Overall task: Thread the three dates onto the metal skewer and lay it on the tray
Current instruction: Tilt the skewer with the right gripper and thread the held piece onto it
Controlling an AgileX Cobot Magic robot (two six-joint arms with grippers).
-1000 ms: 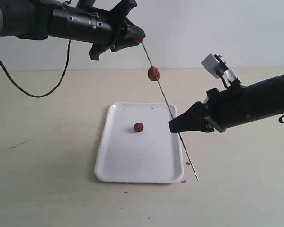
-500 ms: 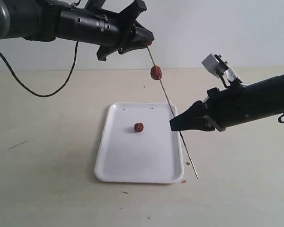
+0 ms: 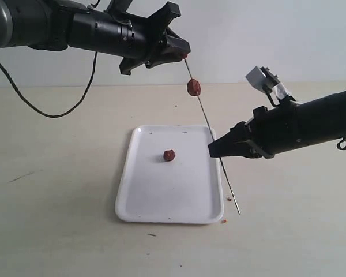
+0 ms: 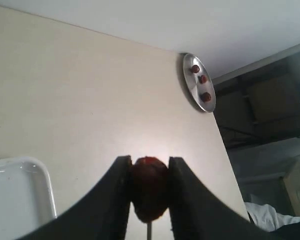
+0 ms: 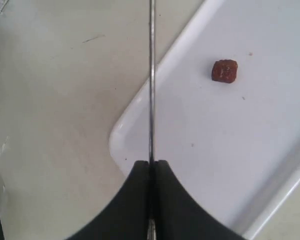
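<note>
thin skewer [image 3: 210,135] slants above white tray [image 3: 161,202]; threaded date [image 3: 194,87] high on it; tip date [image 3: 185,55] topmost; loose date [image 3: 169,154] on tray

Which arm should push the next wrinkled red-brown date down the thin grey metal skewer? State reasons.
Left. The left gripper pinches that date at the skewer's upper tip; the right gripper is shut on the skewer lower down, steadying it.

1. The metal skewer [image 3: 209,130] slants over the right rim of the tray [image 3: 124,190], blocking reach from that side.
2. A loose date [image 3: 169,154] sits mid-tray; room lies open all round it.
</note>
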